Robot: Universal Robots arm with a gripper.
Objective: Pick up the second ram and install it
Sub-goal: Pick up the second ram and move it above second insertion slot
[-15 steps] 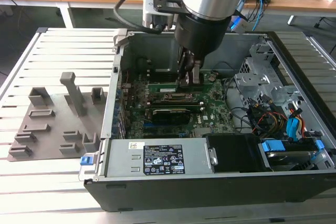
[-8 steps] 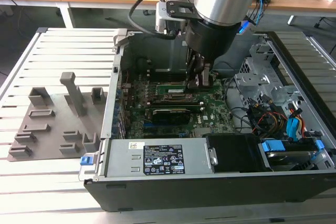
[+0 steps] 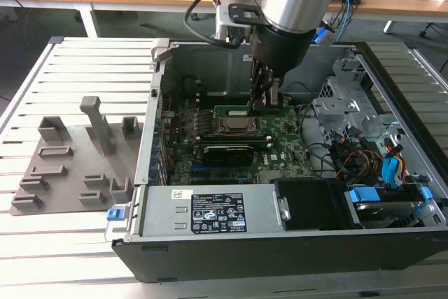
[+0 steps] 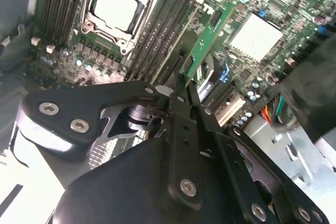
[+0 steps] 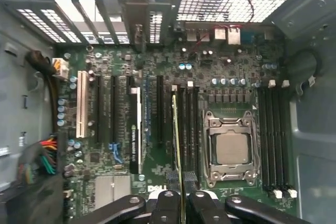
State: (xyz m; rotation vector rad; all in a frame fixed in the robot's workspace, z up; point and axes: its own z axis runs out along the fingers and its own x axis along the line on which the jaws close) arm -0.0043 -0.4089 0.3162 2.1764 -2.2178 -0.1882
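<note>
The arm reaches down into the open computer case (image 3: 210,243), and its tool (image 3: 264,99) is closed near the middle of the second ram (image 3: 232,111), pinching the thin green stick by its flat faces so it stands on edge. From the tool the stick runs out over the motherboard (image 3: 287,141), toward the exterior view's left and right. In the first wrist view the ram (image 5: 176,140) shows edge-on as a fine line, lengthwise parallel to the bank of dark memory slots (image 5: 189,129) just beside the processor socket (image 5: 229,148), on the side away from the case wall. I judge it lined up over the outermost slot of that bank, though I cannot tell whether its lower edge touches the slot or hangs just above. The second wrist view agrees: ram (image 4: 210,35) and slots run the same way.
</note>
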